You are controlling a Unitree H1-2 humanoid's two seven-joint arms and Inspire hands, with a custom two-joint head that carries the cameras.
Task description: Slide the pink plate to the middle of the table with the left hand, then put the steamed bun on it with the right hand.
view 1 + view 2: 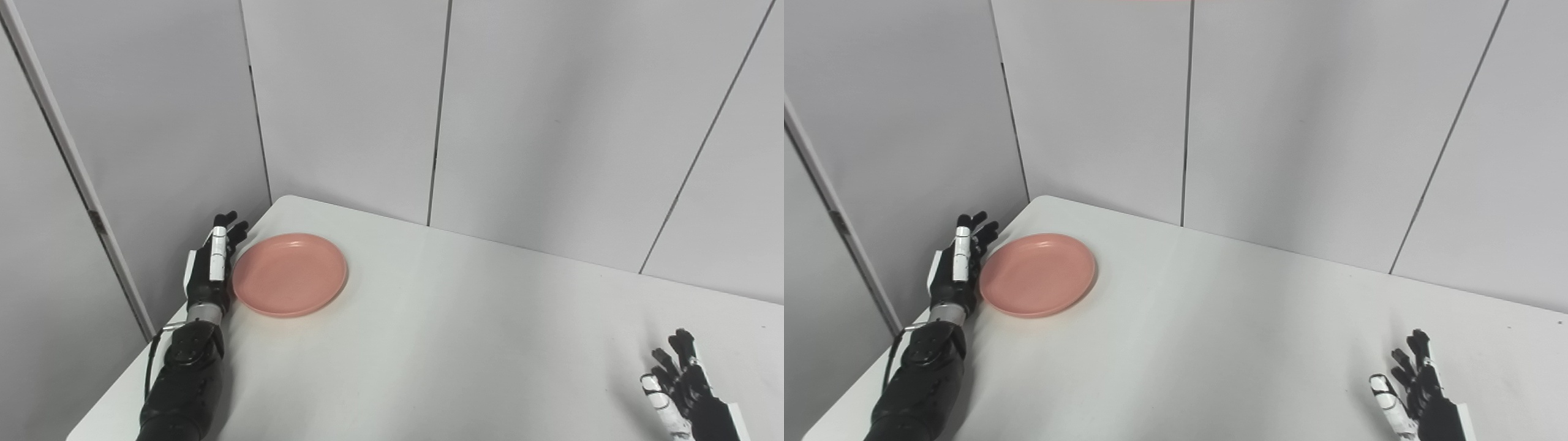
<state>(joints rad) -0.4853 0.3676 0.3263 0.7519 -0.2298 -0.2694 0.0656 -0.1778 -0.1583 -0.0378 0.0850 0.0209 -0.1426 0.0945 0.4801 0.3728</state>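
Left hand [208,269] stands edge-on with fingers straight, holding nothing, right beside the plate [289,274], which lies to its right, toward mid-bench [465,343]. Right hand [680,389] waits far off, fingers spread, empty. No bun is in view.

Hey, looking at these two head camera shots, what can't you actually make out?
- Steamed bun: in neither view.
- Right hand: wrist and arm cut off by the bottom edge, both views.
- Left hand against the pink plate: contact with the rim unclear; the hand's own back hides it.
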